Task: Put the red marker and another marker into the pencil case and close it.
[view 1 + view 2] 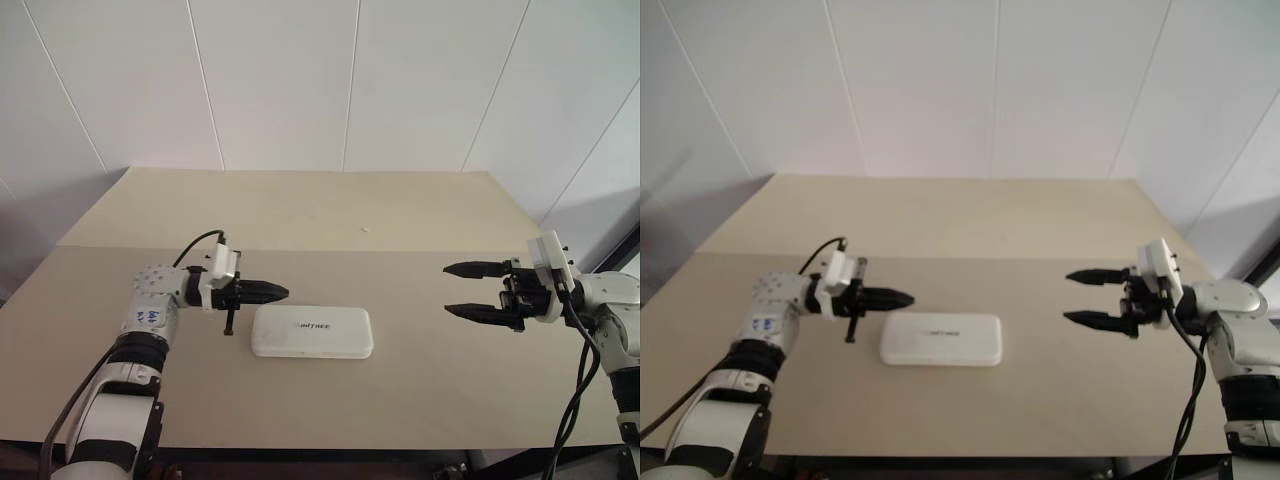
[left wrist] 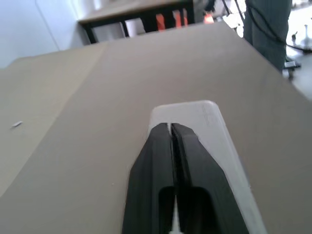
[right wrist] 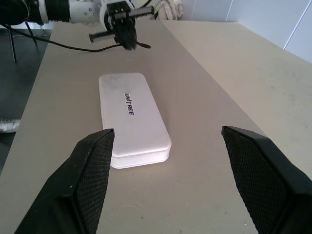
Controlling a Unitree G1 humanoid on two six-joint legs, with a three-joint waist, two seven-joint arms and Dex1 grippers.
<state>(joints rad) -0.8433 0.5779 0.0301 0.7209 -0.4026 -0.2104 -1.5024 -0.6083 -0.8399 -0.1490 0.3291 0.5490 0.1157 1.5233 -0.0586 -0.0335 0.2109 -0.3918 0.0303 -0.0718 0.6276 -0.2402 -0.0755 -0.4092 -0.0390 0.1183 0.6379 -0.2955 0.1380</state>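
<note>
Closed pencil case (image 1: 312, 332) on table (image 1: 420, 230), between grippers. Left gripper (image 1: 284, 292) pinched shut, empty, just above case's end. Right gripper (image 1: 447, 290) spread wide, empty, well apart.

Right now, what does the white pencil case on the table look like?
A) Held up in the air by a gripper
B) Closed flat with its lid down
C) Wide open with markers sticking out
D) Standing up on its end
B: the pencil case lies flat on the table with its lid shut and no gripper touching it.
</note>
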